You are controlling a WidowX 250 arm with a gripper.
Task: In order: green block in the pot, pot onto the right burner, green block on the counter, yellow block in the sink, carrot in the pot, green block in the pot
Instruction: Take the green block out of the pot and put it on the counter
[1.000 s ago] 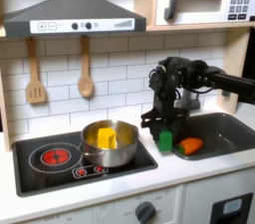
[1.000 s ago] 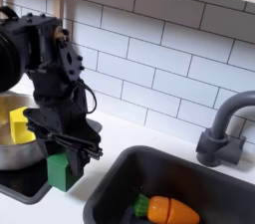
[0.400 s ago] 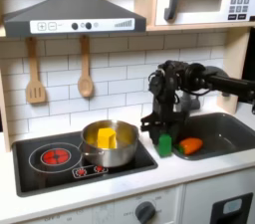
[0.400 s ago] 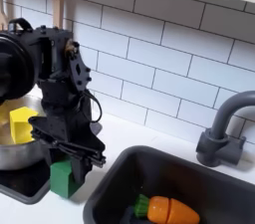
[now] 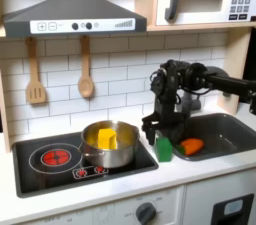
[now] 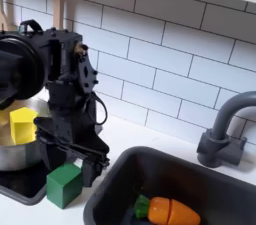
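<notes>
The tool (image 6: 88,161) hangs just above the green block (image 6: 64,185), its fingers apart and no longer gripping it; the block sits on the tabletop (image 6: 25,212) between stove and sink (image 6: 215,201). In the first exterior view the block (image 5: 164,149) stands just left of the basin. By the look of it, the green block's trip to the tabletop is done. The yellow block (image 6: 22,126) remains in the pot (image 5: 110,146) on the right burner and must go to the sink next. The carrot (image 6: 165,211) lies in the sink, awaiting its move to the pot.
</notes>
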